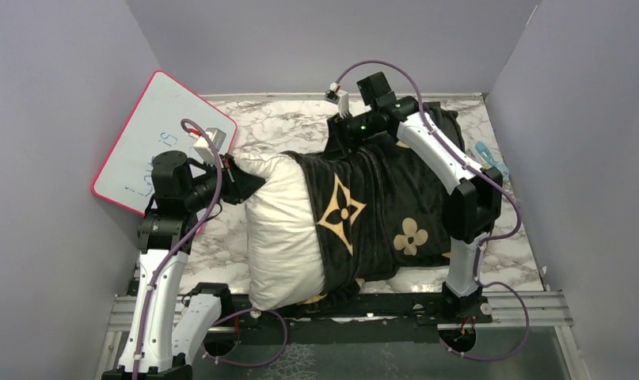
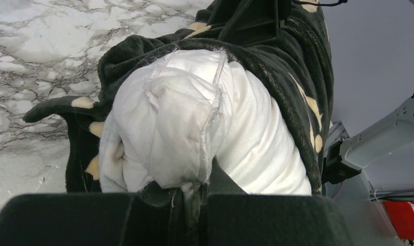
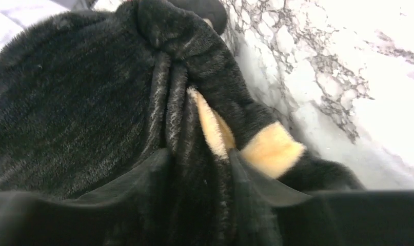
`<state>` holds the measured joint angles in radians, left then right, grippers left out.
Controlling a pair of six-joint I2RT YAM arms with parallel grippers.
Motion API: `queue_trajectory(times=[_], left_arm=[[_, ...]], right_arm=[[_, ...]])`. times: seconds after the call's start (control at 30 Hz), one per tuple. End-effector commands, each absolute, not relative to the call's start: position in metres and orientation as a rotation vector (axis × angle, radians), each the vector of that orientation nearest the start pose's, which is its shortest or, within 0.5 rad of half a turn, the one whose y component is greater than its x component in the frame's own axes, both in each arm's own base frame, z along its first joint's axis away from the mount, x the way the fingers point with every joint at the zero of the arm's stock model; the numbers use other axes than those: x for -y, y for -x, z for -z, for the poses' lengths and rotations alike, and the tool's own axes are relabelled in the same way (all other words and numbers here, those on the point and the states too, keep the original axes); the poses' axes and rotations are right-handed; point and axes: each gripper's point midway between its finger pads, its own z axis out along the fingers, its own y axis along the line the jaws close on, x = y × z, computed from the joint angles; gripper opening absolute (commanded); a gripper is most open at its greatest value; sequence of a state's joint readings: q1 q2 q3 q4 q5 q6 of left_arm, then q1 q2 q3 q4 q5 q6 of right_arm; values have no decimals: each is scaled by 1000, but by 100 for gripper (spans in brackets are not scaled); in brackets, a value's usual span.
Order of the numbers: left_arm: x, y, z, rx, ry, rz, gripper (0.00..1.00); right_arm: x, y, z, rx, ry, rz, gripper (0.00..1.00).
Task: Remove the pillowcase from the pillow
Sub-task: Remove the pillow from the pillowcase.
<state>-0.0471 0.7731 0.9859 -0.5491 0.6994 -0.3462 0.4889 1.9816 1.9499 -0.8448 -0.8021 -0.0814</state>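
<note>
Roughly half done: the left gripper (image 2: 192, 199) is clamped on a bared corner of the pillow (image 2: 194, 118), the pillowcase (image 1: 387, 198) sleeves the half beyond it, and the right gripper (image 3: 197, 160) straddles a fold of that cover, though I cannot tell whether it is clamped.

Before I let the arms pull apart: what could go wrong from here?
The left gripper pinches only a frayed corner of the pillow; a hard pull could slip or tear it. The right gripper straddles a narrow fold of the pillowcase, which may slide out, leaving the pillow half covered.
</note>
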Motion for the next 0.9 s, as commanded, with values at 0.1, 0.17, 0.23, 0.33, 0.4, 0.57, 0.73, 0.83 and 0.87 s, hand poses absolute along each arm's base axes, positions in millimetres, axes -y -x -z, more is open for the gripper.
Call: queue_trajectory(times=[0.1, 0.17, 0.23, 0.33, 0.4, 0.57, 0.73, 0.83, 0.87], left_arm=[[124, -240, -331, -1817, -194, 828, 0], [110, -246, -323, -1857, -115, 738, 0], [93, -251, -315, -1893, -31, 627, 0], [70, -253, -305, -1948, 83, 498, 0], [60, -253, -298, -1978, 133, 440, 0], [51, -256, -292, -2006, 190, 388, 0], [55, -259, -292, -2020, 172, 410, 0], [53, -260, -292, -2021, 180, 401, 0], [53, -260, -291, -2025, 185, 397, 0]], right_arm=[[-286, -377, -266, -2136, 847, -839, 1], [-254, -401, -274, -2138, 712, -618, 1], [-216, -422, -283, -2124, 565, -428, 1], [-151, -443, -292, -2116, 342, -276, 1], [-122, -448, -296, -2113, 248, -226, 1], [-108, -445, -300, -2123, 210, -216, 1], [-128, -429, -305, -2107, 273, -356, 1], [-124, -426, -306, -2100, 246, -344, 1], [-116, -428, -305, -2108, 204, -297, 1]])
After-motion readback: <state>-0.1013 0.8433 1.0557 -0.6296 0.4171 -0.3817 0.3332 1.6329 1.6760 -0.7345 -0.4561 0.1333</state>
